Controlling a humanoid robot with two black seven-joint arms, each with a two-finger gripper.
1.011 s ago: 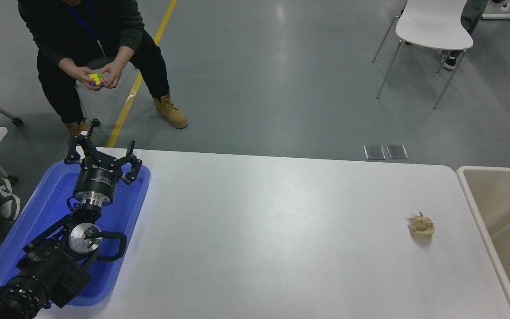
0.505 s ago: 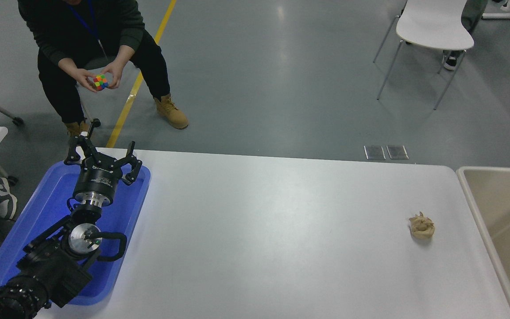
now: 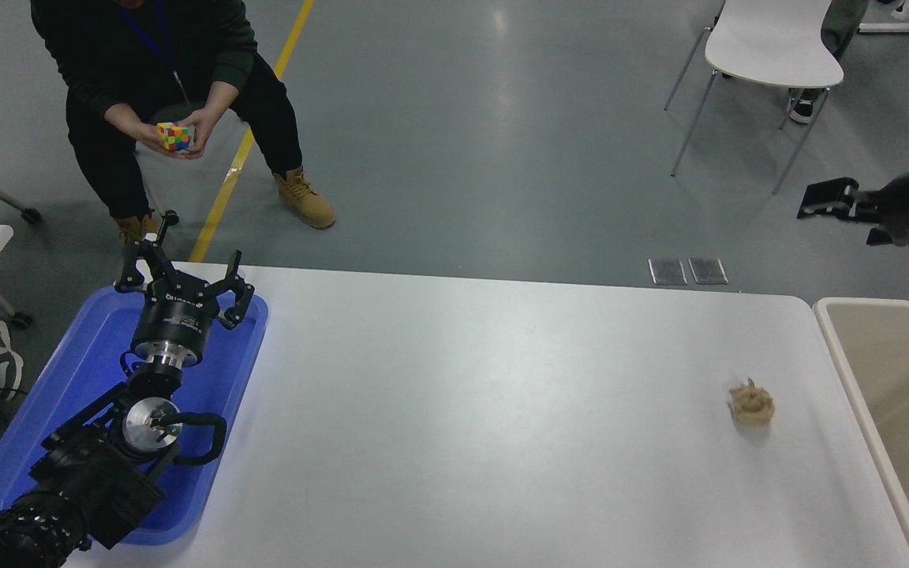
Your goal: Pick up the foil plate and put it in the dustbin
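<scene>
No foil plate shows in the head view; it is hidden or out of view. The dustbin (image 3: pixel 908 379), beige with a pale cream rim, stands against the table's right end and is cut off by the picture's edge. My right gripper (image 3: pixel 825 199) comes in from the right edge, raised and beyond the bin's far corner; I cannot see whether it is open or shut, and nothing shows in it. My left gripper (image 3: pixel 184 268) is parked open and empty over the blue tray (image 3: pixel 68 394) at the lower left.
A small tan wad of paper (image 3: pixel 752 405) lies on the white table (image 3: pixel 462 410) near the bin. A person (image 3: pixel 162 55) sits beyond the far left corner, holding a coloured cube (image 3: pixel 174 136). A white chair (image 3: pixel 770 47) stands at the back right.
My right arm has come into view at the right edge and moved left, above and beyond the bin. The person has shifted the cube in their hands. The left arm has not moved.
</scene>
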